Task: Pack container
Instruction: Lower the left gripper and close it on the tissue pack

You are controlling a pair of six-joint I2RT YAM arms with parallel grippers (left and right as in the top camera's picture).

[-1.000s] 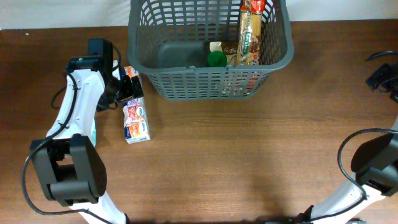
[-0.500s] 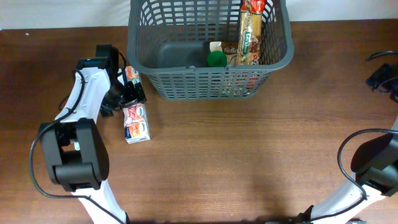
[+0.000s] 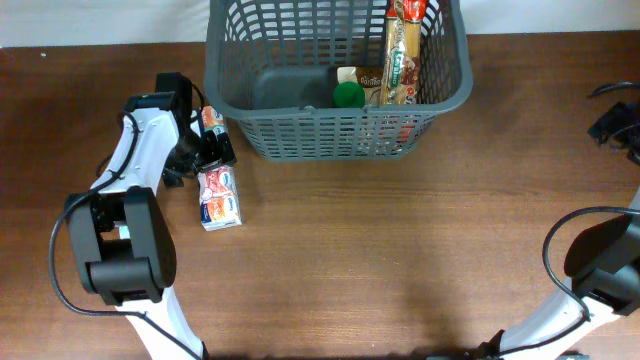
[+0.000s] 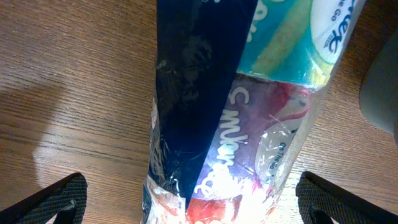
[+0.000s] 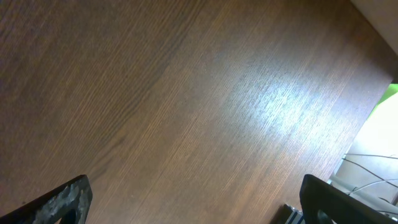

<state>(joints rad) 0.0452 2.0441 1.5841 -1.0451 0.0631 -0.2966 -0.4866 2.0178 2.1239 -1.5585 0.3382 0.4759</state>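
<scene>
Bench (image 3: 380, 250) is carrying the grey basket (image 3: 330, 135) at top centre. Plastic-wrapped multipack (image 3: 218, 192) is lying just left of it, with the left gripper (image 3: 205, 150) straddling its middle, jaws spread. Right gripper (image 5: 196, 202) is hanging released at the right edge.

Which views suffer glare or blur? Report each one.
Left wrist: the tissue multipack fills the frame, and glare washes out its plastic wrap at the bottom. Right wrist: a bright sheen streaks the table, the right edge is overexposed, and the fingers look soft. Overhead: evenly lit and sharp around the basket.
</scene>
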